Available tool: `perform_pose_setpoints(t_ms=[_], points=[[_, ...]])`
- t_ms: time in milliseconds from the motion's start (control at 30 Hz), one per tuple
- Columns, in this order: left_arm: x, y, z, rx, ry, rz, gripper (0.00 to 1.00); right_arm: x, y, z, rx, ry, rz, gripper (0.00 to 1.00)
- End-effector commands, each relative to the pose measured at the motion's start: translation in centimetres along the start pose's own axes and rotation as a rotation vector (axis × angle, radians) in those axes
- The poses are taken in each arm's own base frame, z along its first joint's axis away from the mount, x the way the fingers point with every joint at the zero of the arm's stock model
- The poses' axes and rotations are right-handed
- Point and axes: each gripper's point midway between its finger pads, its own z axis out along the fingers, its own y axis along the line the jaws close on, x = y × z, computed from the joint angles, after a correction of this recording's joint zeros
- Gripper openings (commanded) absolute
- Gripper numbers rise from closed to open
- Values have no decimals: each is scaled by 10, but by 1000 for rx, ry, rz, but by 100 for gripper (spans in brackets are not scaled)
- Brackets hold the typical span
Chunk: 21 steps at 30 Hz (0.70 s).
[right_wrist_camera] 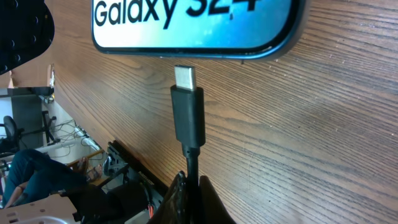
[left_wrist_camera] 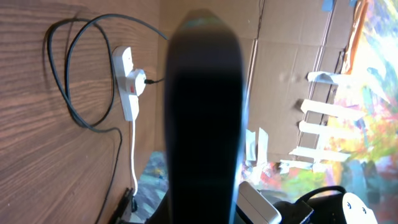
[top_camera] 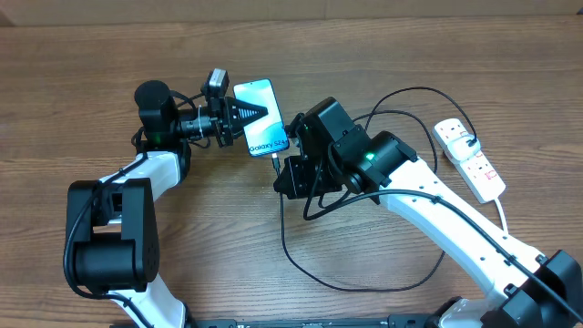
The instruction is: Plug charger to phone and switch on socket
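The left tool is pressed together on the phone, which is near the middle of the wooden surface with its screen up. The right tool pinches the charger just behind its connector. The metal tip points at the lower edge of the phone, very near but not yet inside. The socket lies well apart, on the side of the right arm, with the charger plugged in it

surface: brown wood-grain table | backdrop: cardboard panels | beyond: bright multicoloured sheet
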Motion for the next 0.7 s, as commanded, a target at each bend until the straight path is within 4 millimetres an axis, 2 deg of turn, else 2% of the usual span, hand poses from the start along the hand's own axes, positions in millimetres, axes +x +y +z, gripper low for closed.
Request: perform_pose_setpoints(t_ms=[0,233,667], points=[[-2,-11,3,10,12,60,4,0,1,-1,-9,-1,3,4],[-1,-16,3,17,10,106,4,2,9,-1,-50,12,-4,4],[1,-16,3,18,24,117,4,0,10,-1,-54,5,-8,4]])
